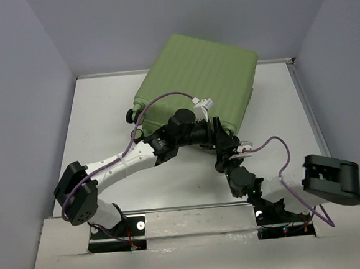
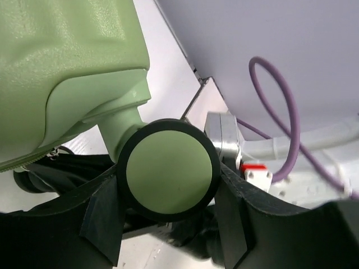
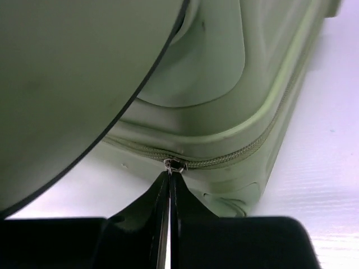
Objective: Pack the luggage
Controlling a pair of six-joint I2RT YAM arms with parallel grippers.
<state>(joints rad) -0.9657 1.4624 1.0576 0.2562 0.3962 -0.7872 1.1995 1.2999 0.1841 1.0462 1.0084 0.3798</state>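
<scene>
Closure looked like the stage reached, judging from how things lay. Nearest, the right end effector was closed, its fingertips meeting on the small metal zipper pull at the seam of the near corner and apparently pinching it. Just beside it, the left end effector gripped a black wheel with a light-green hub, one finger pressed to each side, probably to steady the case. Beyond them, the large light-green hard-shell ribbed luggage lay flat on the white surface, towards its far edge, with its two halves shut on each other. The zipper teeth ran joined past the pull along the visible stretch. How much of the seam was left to zip could not be told. With the shell shut, nothing inside could be seen, so whether anything was packed was unknown.
</scene>
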